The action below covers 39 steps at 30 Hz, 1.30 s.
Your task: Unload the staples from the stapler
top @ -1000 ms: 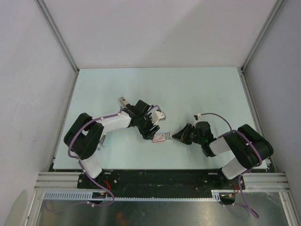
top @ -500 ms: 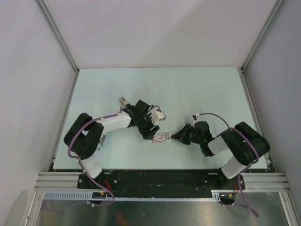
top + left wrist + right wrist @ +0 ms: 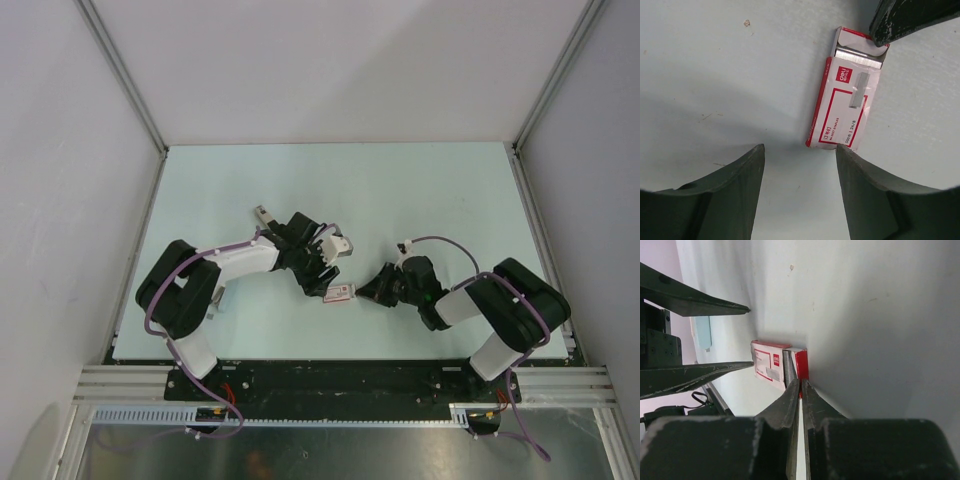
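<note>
Top view: what's actually here is a little red-and-white staple box (image 3: 340,291), lying flat on the surface (image 3: 400,190) between the left hand (image 3: 322,282) and right hand (image 3: 368,292). Left wrist view: the left hand is spread wide and holding nothing. The box sits just past its tips with the end flap open and staples (image 3: 858,56) inside. Right wrist view: the right hand is pinched nearly closed at that flap, and I can't tell if it's gripping. So it's opened, but the unloading looks nearly done imo.

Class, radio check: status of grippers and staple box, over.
Left gripper open, near red-and-white cardboard staple box. Right gripper shut, tips at open flap. No obstruction seen.
</note>
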Available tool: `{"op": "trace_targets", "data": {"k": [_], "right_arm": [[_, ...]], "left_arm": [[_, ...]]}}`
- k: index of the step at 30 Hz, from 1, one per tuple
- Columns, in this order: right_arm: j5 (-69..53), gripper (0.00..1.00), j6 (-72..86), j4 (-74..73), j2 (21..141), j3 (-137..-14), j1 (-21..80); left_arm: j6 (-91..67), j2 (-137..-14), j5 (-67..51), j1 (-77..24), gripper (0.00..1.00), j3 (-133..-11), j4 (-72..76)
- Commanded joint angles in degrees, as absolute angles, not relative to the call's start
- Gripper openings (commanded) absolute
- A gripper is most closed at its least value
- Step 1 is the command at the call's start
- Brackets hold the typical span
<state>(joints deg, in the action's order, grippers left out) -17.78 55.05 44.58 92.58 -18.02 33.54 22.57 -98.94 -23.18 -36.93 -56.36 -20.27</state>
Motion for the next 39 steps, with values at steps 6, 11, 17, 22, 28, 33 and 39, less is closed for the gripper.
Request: {"op": "trace_targets", "data": {"k": [6,11,17,22,28,33,39], "right_arm": [[-17.3,0.08,53.8,44.2,95.2,-20.4,36.6],[-18.5,0.09,54.3,45.8,96.8,-21.0,37.4],[-20.0,0.2,54.4,47.1,97.2,-21.3,37.5],[-22.4,0.33,54.2,46.6,96.3,-21.1,35.9],[-24.6,0.37,52.4,43.1,92.8,-20.5,31.8],[-22.5,0.51,47.3,32.5,86.2,-20.8,27.8],[-18.0,0.98,39.9,15.5,76.0,-26.2,23.9]], "left_arm": [[22.9,-98.5,-23.4,-36.5,0.64,-55.9,-21.3],[22.9,-98.5,-23.5,-36.5,0.64,-56.0,-21.4],[22.8,-98.8,-23.5,-36.5,0.64,-56.2,-21.3],[22.3,-99.4,-23.8,-36.7,0.64,-57.4,-21.3],[22.0,-99.5,-22.8,-36.8,0.64,-58.9,-21.5],[21.4,-95.4,-21.2,-36.5,0.81,-61.3,-25.2],[19.6,-85.0,-17.7,-36.0,0.99,-68.0,-32.2]]}}
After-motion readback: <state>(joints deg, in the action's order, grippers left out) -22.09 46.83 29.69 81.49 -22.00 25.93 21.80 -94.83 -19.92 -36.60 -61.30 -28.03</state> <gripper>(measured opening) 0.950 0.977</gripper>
